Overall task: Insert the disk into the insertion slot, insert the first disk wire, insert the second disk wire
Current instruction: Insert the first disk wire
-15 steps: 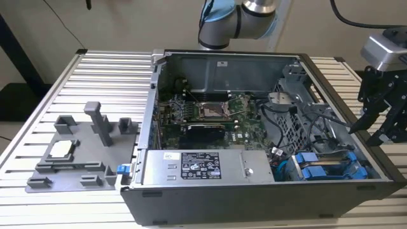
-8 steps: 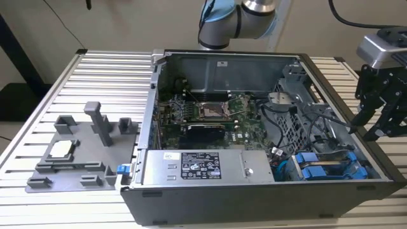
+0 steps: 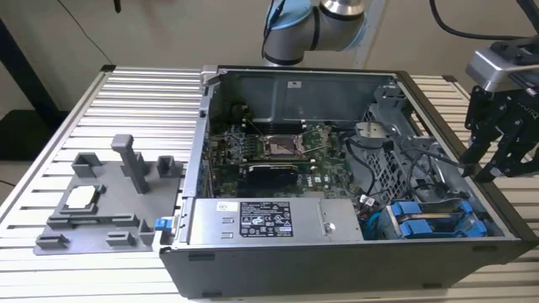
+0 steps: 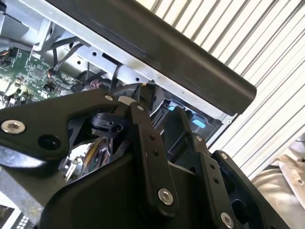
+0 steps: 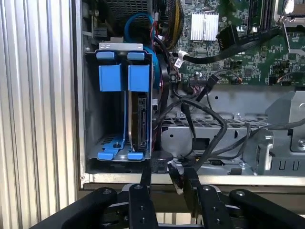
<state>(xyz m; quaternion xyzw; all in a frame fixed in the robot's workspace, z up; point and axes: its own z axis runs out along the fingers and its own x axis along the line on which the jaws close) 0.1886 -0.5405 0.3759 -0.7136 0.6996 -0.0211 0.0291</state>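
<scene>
We note the disk (image 5: 138,114) seated edge-on in the insertion slot (image 5: 119,46), just beside the other blue-fronted drive (image 5: 112,78). Black cables (image 5: 205,119) lie beside the slot. The gripper (image 5: 167,171) hovers near the slot's open end, fingers apart.

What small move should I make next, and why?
Probably ease the gripper onto the black wire connector just ahead of it: the disk already sits in the insertion slot, and that connector seems to hang loose beside that slot.
</scene>
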